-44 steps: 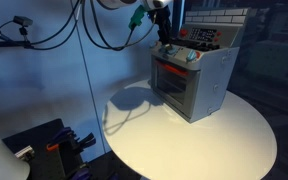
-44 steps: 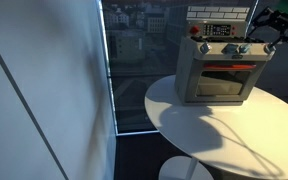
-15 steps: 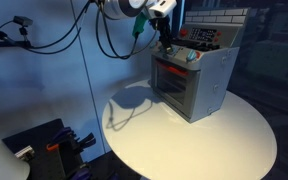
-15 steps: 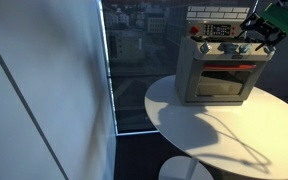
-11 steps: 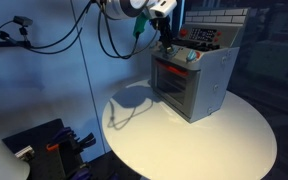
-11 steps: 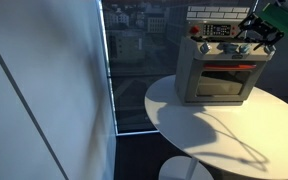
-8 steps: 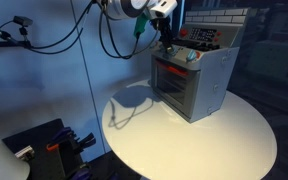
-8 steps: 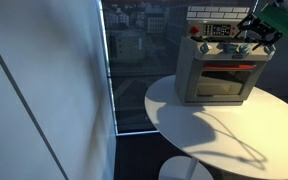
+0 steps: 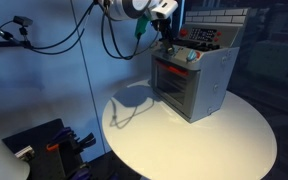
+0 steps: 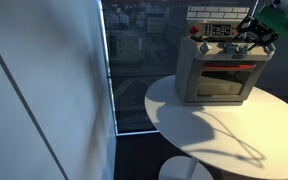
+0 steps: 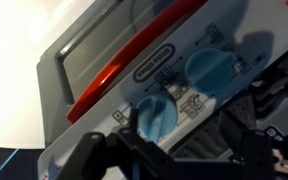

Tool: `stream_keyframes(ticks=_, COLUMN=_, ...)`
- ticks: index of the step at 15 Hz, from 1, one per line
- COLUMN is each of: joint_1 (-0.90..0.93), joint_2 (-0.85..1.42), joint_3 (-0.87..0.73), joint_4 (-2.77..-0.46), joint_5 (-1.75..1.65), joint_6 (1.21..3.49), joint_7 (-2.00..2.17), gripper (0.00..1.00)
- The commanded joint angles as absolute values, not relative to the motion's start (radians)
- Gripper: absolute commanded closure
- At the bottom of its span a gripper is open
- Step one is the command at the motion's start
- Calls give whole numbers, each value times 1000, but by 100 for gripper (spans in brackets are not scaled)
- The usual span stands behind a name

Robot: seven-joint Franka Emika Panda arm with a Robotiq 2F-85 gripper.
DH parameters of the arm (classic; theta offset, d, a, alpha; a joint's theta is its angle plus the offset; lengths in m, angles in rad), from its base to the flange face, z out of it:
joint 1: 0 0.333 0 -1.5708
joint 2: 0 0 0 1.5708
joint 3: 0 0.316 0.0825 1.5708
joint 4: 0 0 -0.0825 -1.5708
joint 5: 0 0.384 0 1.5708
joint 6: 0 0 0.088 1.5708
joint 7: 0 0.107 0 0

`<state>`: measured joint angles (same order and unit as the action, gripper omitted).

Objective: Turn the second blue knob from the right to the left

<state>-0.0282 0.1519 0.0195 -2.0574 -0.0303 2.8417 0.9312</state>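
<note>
A grey toy oven (image 9: pixel 196 82) with a red-trimmed door stands on the round white table (image 9: pixel 184 135); it also shows in an exterior view (image 10: pixel 220 78). Blue knobs (image 9: pixel 191 56) sit along its top front panel. In the wrist view two blue knobs show: one (image 11: pixel 156 118) lies between my dark fingers, another (image 11: pixel 212 70) beside it. My gripper (image 11: pixel 174 152) is open, hovering right at the knob panel. It is at the oven's top corner in both exterior views (image 9: pixel 165 40) (image 10: pixel 252 38). Touch with the knob cannot be told.
The oven has a red button (image 10: pixel 194 30) and a control panel (image 10: pixel 220 30) on its back wall. A window (image 10: pixel 134 50) stands behind the table. Black equipment (image 9: pixel 44 145) lies on the arm's black stand. Cables (image 9: pixel 104 35) hang from the arm.
Over about three seconds the gripper has moved in toward the oven's knob panel. In the last second it has barely moved.
</note>
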Motion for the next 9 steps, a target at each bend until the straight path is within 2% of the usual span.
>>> stream_keyframes(ticks=1, joint_1=-27, joint_2=167, joint_3=19, joint_4=-2030, joint_5=-33, joint_6=2849, joint_7=931, gripper=25)
stream_keyframes(ticks=4, joint_1=-27, joint_2=162, joint_3=16, joint_4=-2037, joint_5=-36, joint_6=2852, joint_7=935, gripper=25)
stream_keyframes(ticks=9, joint_1=-27, joint_2=156, joint_3=12, joint_4=-2046, joint_5=-35, joint_6=2856, joint_7=938, gripper=32)
